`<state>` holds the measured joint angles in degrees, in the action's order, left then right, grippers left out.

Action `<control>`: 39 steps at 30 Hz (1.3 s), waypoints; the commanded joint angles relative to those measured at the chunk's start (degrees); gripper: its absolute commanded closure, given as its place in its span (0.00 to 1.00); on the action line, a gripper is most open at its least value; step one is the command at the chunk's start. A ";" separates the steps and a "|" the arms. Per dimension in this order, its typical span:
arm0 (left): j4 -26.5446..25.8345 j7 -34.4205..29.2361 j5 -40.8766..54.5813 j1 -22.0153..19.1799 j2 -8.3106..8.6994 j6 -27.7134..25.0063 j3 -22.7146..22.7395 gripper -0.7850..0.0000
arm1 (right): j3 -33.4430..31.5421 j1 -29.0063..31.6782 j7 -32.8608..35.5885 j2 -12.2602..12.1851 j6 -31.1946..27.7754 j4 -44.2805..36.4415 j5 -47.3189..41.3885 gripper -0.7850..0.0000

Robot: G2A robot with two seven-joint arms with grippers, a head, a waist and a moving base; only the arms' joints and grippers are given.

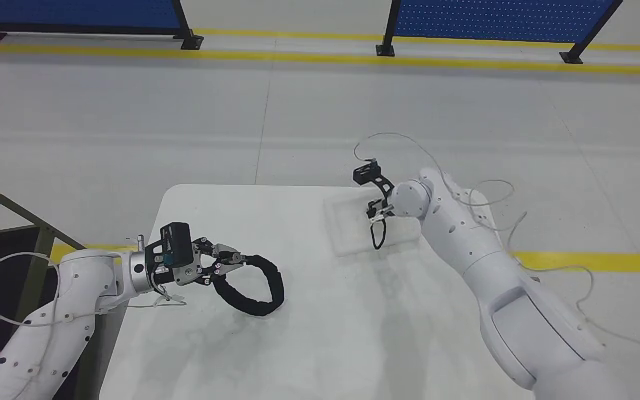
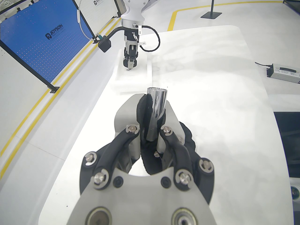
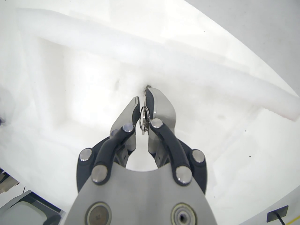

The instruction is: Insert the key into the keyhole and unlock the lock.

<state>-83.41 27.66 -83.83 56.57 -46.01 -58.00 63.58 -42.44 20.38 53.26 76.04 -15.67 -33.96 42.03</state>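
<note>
**Key in one gripper, lock in the other, well apart**

The left gripper (image 1: 232,265) sits over the left side of the table (image 1: 350,330) and it's clamped on the lock (image 1: 275,290). In the left wrist view the fingers (image 2: 126,115) are closed in tight on either side of the lock's shiny cylinder (image 2: 156,99). The cylinder pokes out past the fingertips, tilted a bit, with its flat end facing away from the wrist and toward the other arm. The black cable (image 2: 188,139) curls off behind one finger. From the top it makes a loop just beyond the gripper, toward the middle of the table. I can't tell if the loop rests on the table or hangs just above it.

The right gripper (image 1: 374,212) is over at the far side, pointing down into a shallow white foam tray (image 1: 345,238). In the right wrist view its fingers (image 3: 164,111) are almost fully closed, with only a thin gap left. The key (image 3: 142,118) and its ring stand edge-on in that gap, and it looks pinched between the black pads. The fingertips are over the tray floor, though I can't tell how far above it they are or whether they touch it. There's a small dark speck at the tip of one finger, and I can't make out what it is.

So the key is at the tray and the lock is at the left gripper, with a good stretch of bare table between them.
</note>
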 commanded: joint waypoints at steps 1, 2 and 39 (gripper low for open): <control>0.00 0.00 0.00 0.00 0.00 0.00 0.00 1.00 | -0.16 0.21 0.96 -0.28 0.64 -1.24 0.89 1.00; 0.00 0.00 0.00 0.00 0.00 0.00 0.00 1.00 | -0.22 0.41 1.57 -0.43 0.98 -2.08 1.37 1.00; 0.00 0.00 0.00 0.00 0.00 0.00 0.00 1.00 | -13.27 12.12 12.51 -6.35 13.50 -23.78 4.30 1.00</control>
<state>-83.41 27.66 -83.83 56.57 -46.01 -58.00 63.58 -55.71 31.90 65.87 69.74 -2.38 -57.32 46.23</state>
